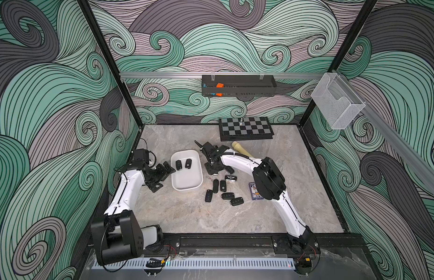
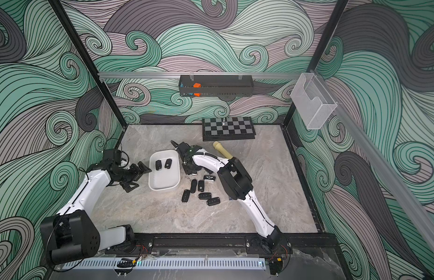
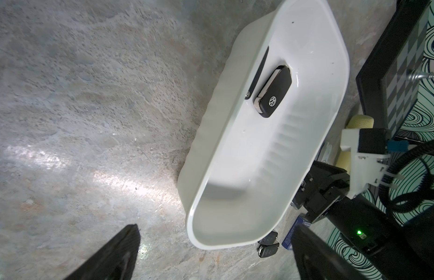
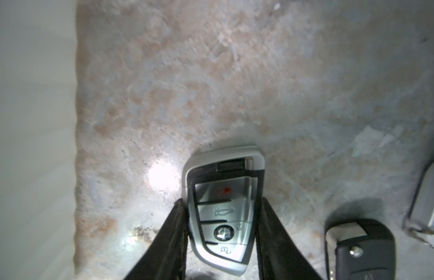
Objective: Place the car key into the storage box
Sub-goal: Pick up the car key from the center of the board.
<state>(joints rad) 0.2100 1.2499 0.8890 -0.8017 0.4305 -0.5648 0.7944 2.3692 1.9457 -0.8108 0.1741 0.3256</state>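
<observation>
In the right wrist view a silver car key [image 4: 223, 206] with a black button face lies on the marbled table. My right gripper [image 4: 222, 201] is shut on it, one finger against each long side. In both top views that gripper [image 1: 214, 168] [image 2: 190, 169] points down just right of the storage box and hides the key. The storage box [image 1: 189, 180] [image 2: 163, 184] [image 3: 271, 169] [image 4: 29, 121] is a shallow white bin holding two black keys [image 1: 178, 164] [image 3: 274, 97]. My left gripper [image 1: 162, 177] [image 2: 138, 177] [image 3: 216, 229] hovers open at the box's left side, holding nothing.
Several black keys [image 1: 223, 191] lie loose on the table right of the box, and one [image 4: 361, 252] sits close to the held key. A blue card box [image 1: 252, 191] lies to the right of the loose keys; a cream flashlight [image 1: 240, 149] and a chessboard [image 1: 246, 128] stand behind and to the right.
</observation>
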